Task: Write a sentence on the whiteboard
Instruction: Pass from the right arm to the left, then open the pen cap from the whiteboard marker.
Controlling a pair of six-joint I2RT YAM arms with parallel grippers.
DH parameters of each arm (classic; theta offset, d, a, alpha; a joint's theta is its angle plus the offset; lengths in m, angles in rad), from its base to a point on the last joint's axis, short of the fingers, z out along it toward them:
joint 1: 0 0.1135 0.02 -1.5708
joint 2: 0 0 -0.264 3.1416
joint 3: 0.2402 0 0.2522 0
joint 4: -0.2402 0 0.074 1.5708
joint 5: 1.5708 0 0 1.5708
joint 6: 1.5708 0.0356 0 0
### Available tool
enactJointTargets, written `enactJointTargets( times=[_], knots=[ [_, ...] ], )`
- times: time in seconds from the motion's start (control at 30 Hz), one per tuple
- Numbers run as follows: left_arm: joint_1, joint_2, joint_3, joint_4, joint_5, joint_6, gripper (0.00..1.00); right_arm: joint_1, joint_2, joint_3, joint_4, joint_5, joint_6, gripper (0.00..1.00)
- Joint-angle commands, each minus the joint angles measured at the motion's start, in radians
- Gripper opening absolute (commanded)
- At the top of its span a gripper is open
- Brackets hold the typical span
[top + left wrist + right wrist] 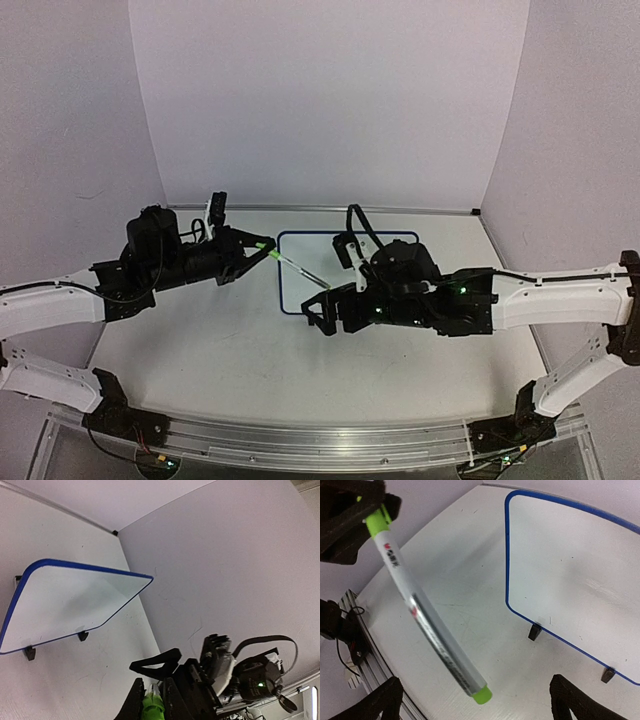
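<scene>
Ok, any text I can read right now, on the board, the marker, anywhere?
Marker: a small red logo and dark print along the barrel, too blurred to read.
Board: blank, no writing on it in either wrist view.
Nothing else in view carries readable words, numbers or signs.

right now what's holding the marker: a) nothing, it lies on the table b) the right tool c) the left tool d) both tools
C: the left tool is shut on one green end of the marker, while the right tool stands open on either side of the other end without touching it.
</scene>
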Motion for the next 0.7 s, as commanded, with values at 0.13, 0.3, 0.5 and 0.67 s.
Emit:
enactJointTargets(
  times=[0.13, 0.3, 0.5, 0.67],
  knots=[
    [0.001, -0.077, -0.084, 0.329, -0.053, -0.031, 0.0, -0.073, -0.07, -0.165, 0.574, -0.237, 0.231, 0.98],
    [0.001, -0.102, -0.137, 0.429, -0.071, -0.053, 0.0, -0.078, -0.06, -0.17, 0.748, -0.312, 0.296, 0.98],
    [0.001, -0.088, -0.138, 0.482, -0.033, -0.057, 0.0, -0.079, -0.044, -0.123, 0.786, -0.367, 0.315, 0.96],
    [0.001, -0.057, -0.126, 0.528, 0.005, -0.066, 0.0, -0.079, -0.028, -0.11, 0.83, -0.402, 0.343, 0.87]
  ],
)
